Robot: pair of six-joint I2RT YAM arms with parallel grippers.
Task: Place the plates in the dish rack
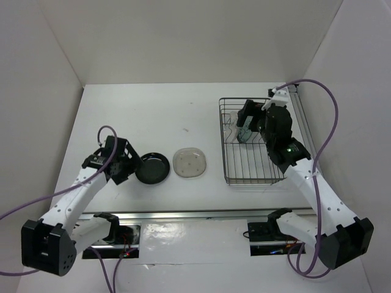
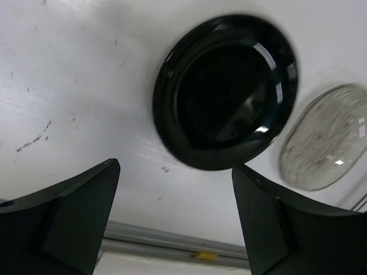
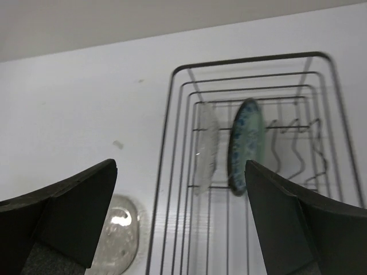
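Overhead view: a dark rectangular wire dish rack [image 1: 253, 181] sits right of centre on the white tabletop [image 1: 159, 116]. The right arm covers most of its contents.

The right wrist view fills the gap. A clear glass plate [image 3: 205, 146] and a blue-patterned white plate [image 3: 246, 143] stand on edge in the rack, side by side with a gap between them, upper middle of that frame.

A glossy black round plate [image 1: 152, 168] and a pale beige translucent plate [image 1: 190, 163] lie flat on the tabletop at frame centre, near each other, left of the rack.

Count: four plates, two racked and two loose; one rack.

The left fingers [image 2: 69, 212] are spread wide and empty, just left of the black plate. The right fingers [image 3: 63, 212] are spread wide and empty, over the rack.
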